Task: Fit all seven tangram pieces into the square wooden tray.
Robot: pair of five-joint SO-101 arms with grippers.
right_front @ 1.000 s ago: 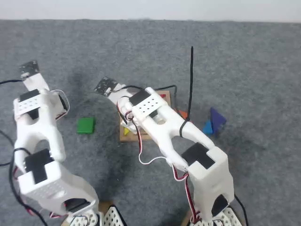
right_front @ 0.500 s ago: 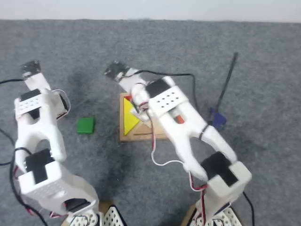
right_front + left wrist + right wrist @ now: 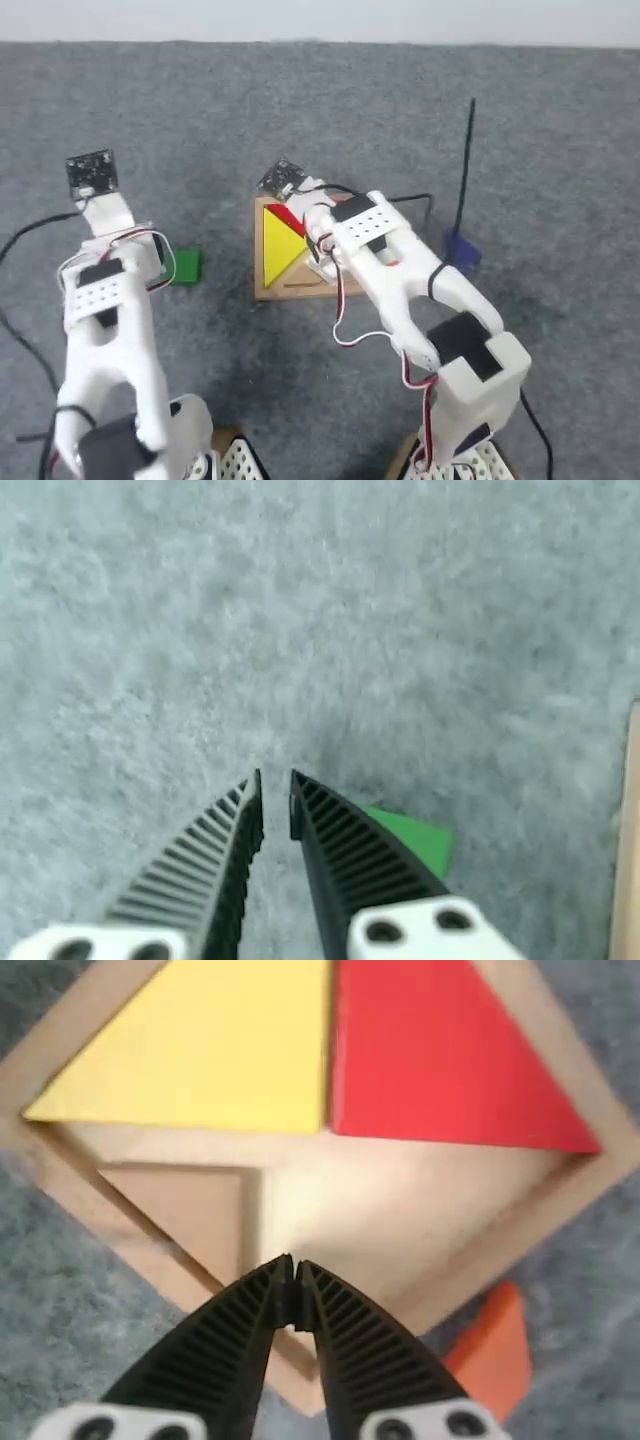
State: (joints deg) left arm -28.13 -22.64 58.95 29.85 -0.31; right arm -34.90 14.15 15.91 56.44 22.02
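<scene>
The square wooden tray [image 3: 400, 1210] lies directly under the right gripper [image 3: 295, 1270], whose jaws are clenched and empty, with the yellow triangle [image 3: 220, 1050] and red triangle [image 3: 430, 1060] beyond the tips. The green piece [image 3: 415, 842] sits just beside the left gripper [image 3: 275, 780], whose jaws are barely parted; they should widen, centre over it, then pinch opposite flat edges
</scene>
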